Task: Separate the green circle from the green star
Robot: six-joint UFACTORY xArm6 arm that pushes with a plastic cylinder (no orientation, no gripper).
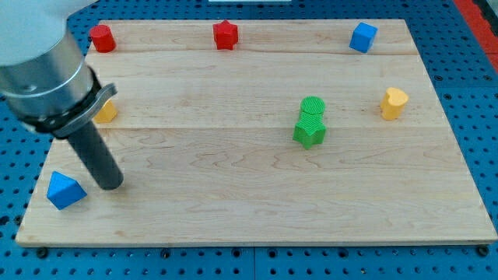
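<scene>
The green circle (pixel 313 107) sits right of the board's middle, touching the green star (pixel 309 131) just below it. My tip (pixel 111 186) is far off at the view's lower left, next to the blue triangle block (pixel 64 190). A wide stretch of board lies between my tip and the green pair.
A red cylinder (pixel 102 37) is at top left, a red star (pixel 225 34) at top middle, a blue cube (pixel 362 36) at top right. A yellow block (pixel 394 103) is at the right. Another yellow block (pixel 106 110) is partly hidden behind the arm. The wooden board (pixel 233 218) rests on a blue pegboard.
</scene>
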